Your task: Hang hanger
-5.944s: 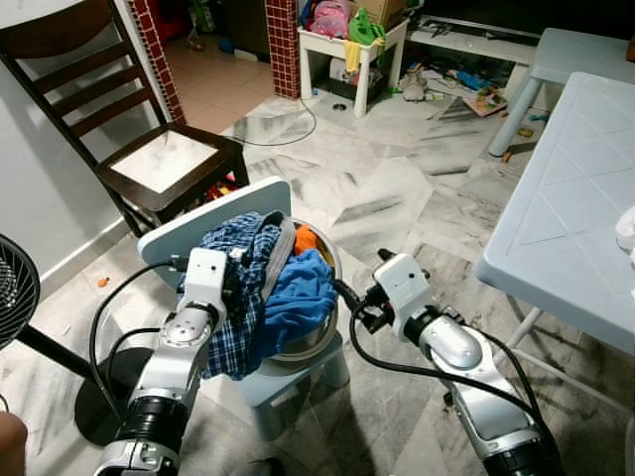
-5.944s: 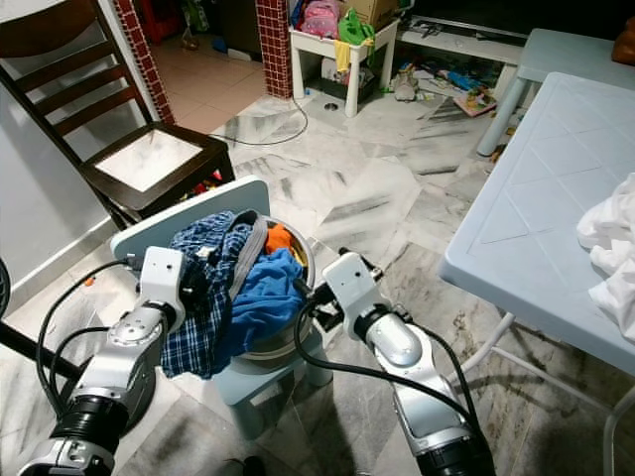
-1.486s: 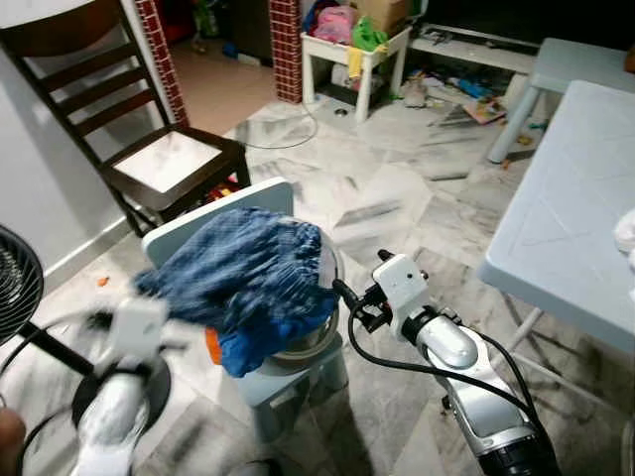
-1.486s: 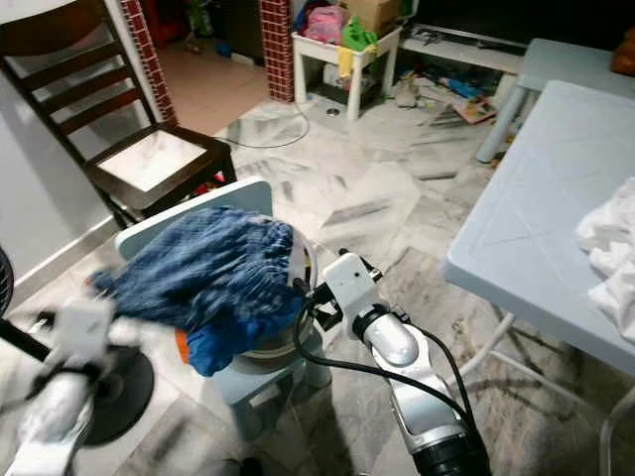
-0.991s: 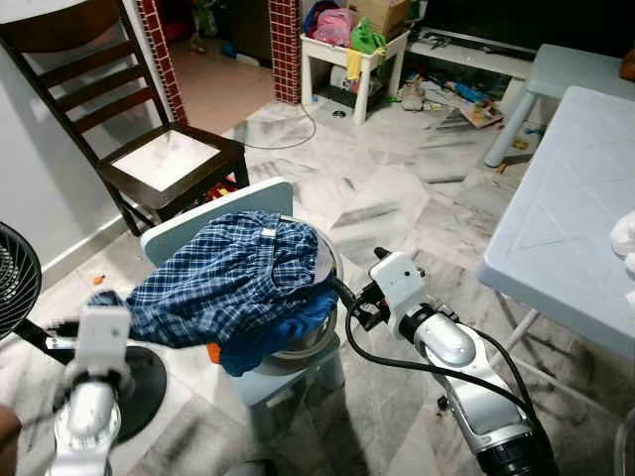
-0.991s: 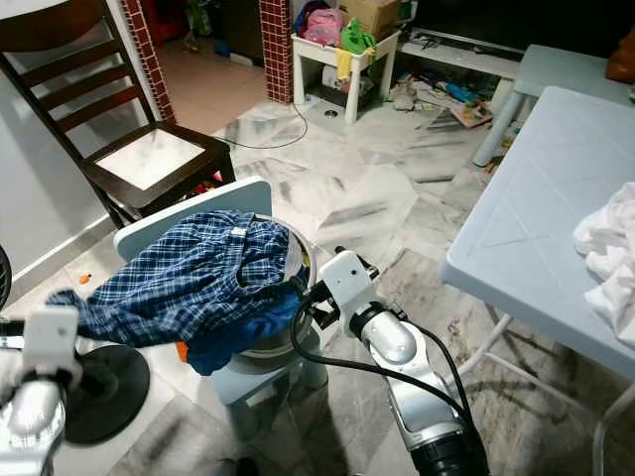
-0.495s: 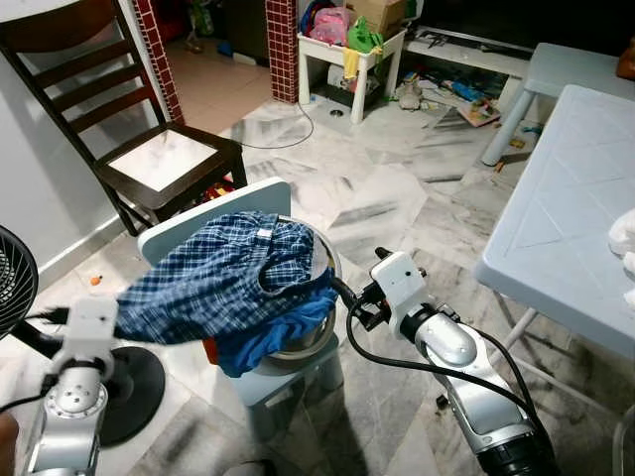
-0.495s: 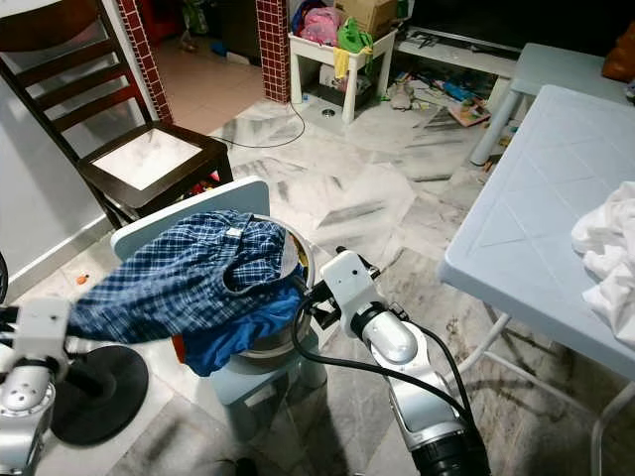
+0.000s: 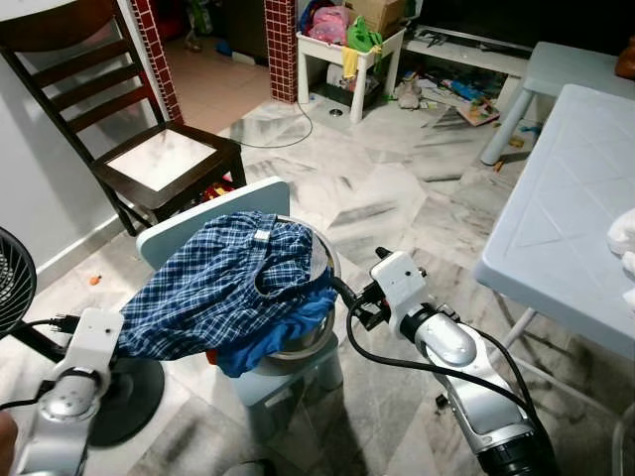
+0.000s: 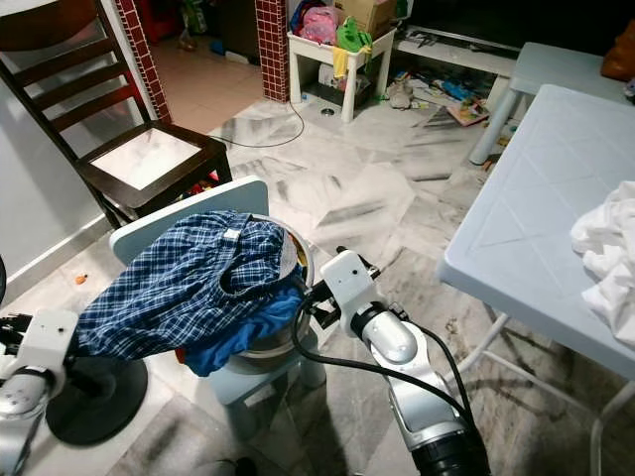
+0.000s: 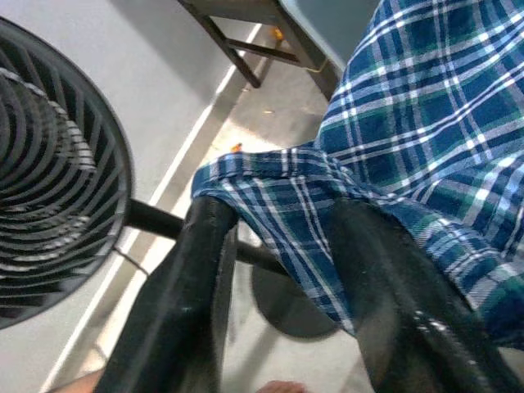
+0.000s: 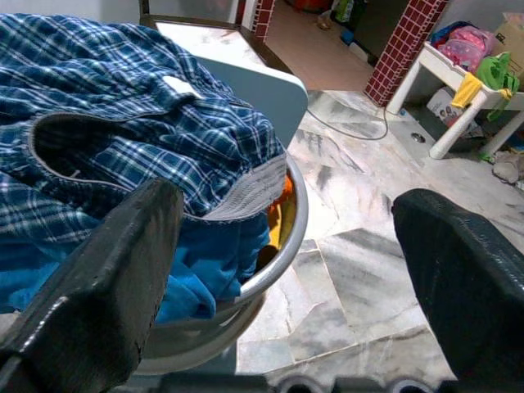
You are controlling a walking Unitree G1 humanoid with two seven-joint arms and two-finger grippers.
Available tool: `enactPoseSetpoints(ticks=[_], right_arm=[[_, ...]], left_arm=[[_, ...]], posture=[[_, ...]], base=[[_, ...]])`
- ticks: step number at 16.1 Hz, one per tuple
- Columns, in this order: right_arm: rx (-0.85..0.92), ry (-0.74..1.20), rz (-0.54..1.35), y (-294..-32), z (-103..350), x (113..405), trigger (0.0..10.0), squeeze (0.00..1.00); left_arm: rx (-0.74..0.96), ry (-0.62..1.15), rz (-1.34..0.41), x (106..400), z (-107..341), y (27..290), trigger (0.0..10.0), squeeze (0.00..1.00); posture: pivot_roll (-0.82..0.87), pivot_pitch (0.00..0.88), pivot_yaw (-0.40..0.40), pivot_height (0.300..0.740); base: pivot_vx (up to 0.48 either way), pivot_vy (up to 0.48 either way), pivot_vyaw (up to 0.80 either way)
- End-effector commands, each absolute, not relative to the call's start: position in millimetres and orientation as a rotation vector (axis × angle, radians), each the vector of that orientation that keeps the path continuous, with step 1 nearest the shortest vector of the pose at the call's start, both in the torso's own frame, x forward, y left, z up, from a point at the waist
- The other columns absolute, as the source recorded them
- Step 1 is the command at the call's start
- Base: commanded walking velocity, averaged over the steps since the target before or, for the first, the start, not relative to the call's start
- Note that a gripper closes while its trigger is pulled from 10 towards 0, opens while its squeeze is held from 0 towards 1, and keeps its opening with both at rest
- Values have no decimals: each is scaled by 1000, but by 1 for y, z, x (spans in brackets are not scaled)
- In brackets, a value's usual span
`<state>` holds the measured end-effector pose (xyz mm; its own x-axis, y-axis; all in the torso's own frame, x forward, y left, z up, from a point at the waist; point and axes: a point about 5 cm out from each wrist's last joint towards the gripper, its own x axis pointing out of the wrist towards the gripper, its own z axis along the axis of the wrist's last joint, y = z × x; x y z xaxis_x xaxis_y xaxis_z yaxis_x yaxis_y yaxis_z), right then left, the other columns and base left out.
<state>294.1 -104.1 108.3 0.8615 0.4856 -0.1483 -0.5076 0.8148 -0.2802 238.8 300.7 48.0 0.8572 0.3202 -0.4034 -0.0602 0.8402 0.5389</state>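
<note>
My left gripper (image 11: 278,246) is down low near the fan (image 9: 15,283), and its two black fingers (image 11: 192,286) are apart around the edge of the blue checked cloth (image 9: 213,288), which stretches from there up over the metal bowl (image 12: 282,246) on the small stool (image 9: 283,382). My right gripper (image 12: 286,270) sits just beside the bowl's right rim with its fingers wide apart, holding nothing. I cannot find a hanger anywhere.

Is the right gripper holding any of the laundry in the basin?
No, the right gripper is open and holds nothing, beside the metal basin of clothes.
</note>
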Motion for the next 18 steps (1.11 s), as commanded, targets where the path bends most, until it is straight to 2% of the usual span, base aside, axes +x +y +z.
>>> enactPoseSetpoints(ticks=[1,5,7,10,14,16,17,18], right_arm=[[-321,63,537,-102,111,296,10000,0],[-319,60,546,-99,111,298,10000,0],[-319,58,549,-98,112,299,10000,0],[-321,55,550,-98,113,301,10000,0],[-318,48,551,-95,114,302,10000,0],[-318,44,543,-97,115,299,10000,0],[-321,46,536,-100,115,298,10000,0],[-328,53,525,-105,113,297,10000,0]], left_arm=[[574,515,179,237,49,298,10000,1000],[358,553,226,223,34,277,10000,1000],[361,523,201,224,36,270,10000,1000],[420,339,131,249,70,253,10000,1000],[446,248,-16,281,89,224,10000,1000],[368,225,-126,298,92,193,10000,1000],[347,226,-167,300,92,182,10000,1000],[297,228,-251,298,90,161,10000,1000]], posture=[[-6,88,3,740],[4,86,-1,740],[7,85,-4,740],[10,79,-7,740],[10,80,-1,740],[-25,80,12,740],[-33,81,14,740],[-37,84,16,740]], base=[[0,0,0],[0,0,0],[0,0,0],[0,0,0],[0,0,0],[0,0,0],[0,0,0],[0,0,0]])
